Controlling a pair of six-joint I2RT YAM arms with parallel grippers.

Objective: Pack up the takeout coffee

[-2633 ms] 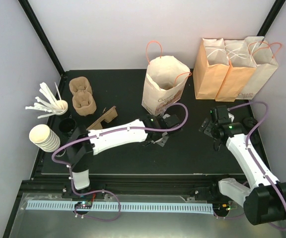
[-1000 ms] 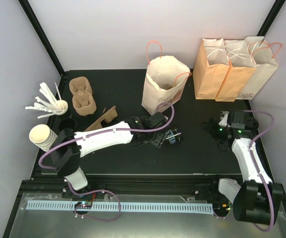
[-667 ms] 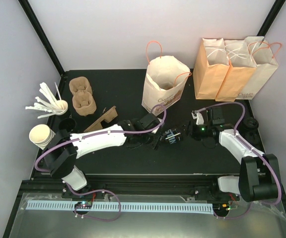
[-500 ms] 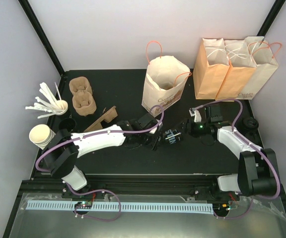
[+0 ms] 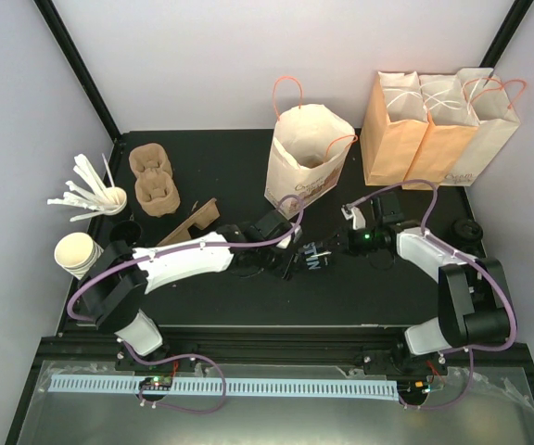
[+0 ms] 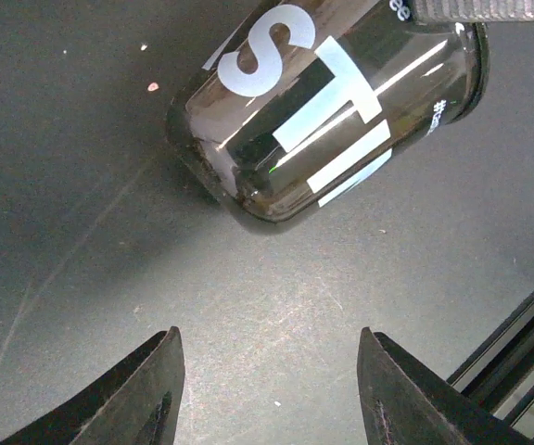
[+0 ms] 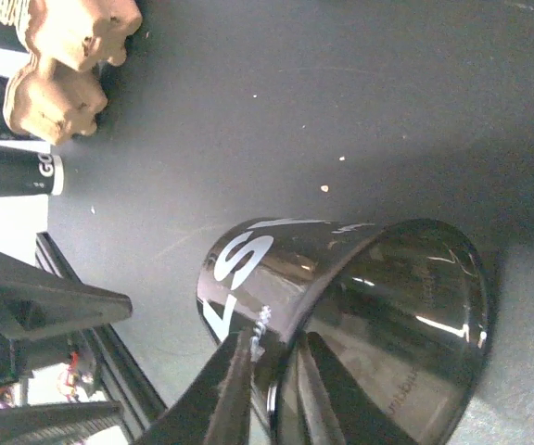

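Pale lavender walls (image 5: 248,56), black tabletop (image 5: 221,158)

Robot lab booth, white walls (image 5: 248,56), black mat (image 5: 230,158)

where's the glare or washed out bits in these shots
Left wrist: white glare streaks across the glossy coffee cup. Right wrist: reflections on the cup's wall, left edge blown out white. Top external: even light, sharp, the cup hard to pick out on the black mat.
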